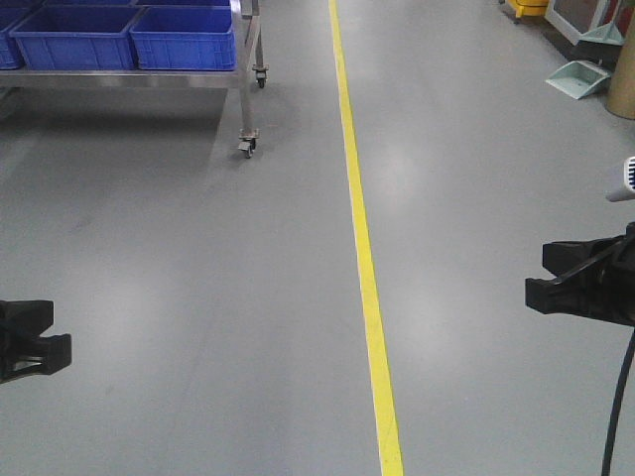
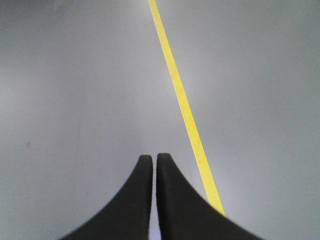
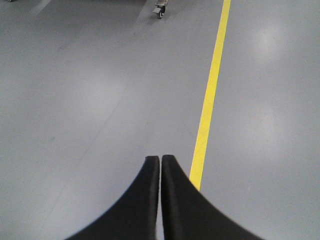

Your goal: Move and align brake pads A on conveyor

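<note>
No brake pads and no conveyor show in any view. My left gripper (image 2: 154, 158) is shut and empty, its black fingers together above bare grey floor; in the front view it sits at the lower left edge (image 1: 40, 342). My right gripper (image 3: 160, 159) is shut and empty too, above the floor to the right of the yellow line; in the front view it sits at the right edge (image 1: 541, 273).
A yellow floor line (image 1: 359, 228) runs down the middle of the grey floor. A steel wheeled trolley (image 1: 248, 134) with blue crates (image 1: 184, 40) stands at the far left. A pale green dustpan (image 1: 578, 77) lies at the far right.
</note>
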